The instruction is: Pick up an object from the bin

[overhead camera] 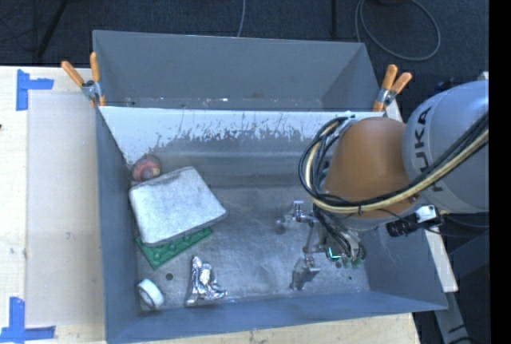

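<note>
Bottom left of frame: you have a small white round roll [150,293] lying in the lower left corner of the grey metal bin [231,75]. Just right of it lies a crumpled silver foil piece [204,282]. The two are near each other but apart.

Lower right of centre: your end effector [300,248] is down close to the bin floor. Its fingers [295,217] are spread apart with nothing between them, so it is released and grasping nothing. Bare grey floor lies under it. The nearest thing is the foil piece, to its left and well clear of the fingers. Nothing has been picked yet; every object lies in the left half of the bin.

Left of centre: a flat green plastic plate [172,247] sticks out from under a white rectangular foam pad [176,204], which lies askew on top of it.

Upper left: a small pinkish round object [146,168] sits at the foot of the back wall, just beside the pad's far corner.

Right of frame, above the end effector: the orange cover [363,167] on the wrist, with looped cables [306,168] along its left side.
</note>
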You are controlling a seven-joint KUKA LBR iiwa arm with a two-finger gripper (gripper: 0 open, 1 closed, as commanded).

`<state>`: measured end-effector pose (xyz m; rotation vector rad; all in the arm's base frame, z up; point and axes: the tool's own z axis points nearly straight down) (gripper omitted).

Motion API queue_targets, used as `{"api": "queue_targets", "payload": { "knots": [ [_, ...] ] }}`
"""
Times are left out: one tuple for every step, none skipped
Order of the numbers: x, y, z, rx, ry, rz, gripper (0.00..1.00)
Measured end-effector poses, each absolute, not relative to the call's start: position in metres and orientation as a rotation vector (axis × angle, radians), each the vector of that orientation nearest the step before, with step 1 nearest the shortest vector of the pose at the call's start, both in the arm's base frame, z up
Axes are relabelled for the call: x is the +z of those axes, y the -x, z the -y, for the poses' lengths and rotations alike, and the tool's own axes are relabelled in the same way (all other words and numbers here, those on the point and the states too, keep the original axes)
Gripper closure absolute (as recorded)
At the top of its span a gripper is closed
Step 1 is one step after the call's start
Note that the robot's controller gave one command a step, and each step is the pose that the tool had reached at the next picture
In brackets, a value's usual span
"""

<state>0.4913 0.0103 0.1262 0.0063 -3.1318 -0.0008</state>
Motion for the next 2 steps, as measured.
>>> {"api": "queue_targets", "payload": {
  "knots": [
    [0.072,-0.582,-0.099,0.001,-0.373,3.116,0.0],
    [0.072,-0.597,-0.183,0.0,-0.459,3.113,0.0]
  ]
}}
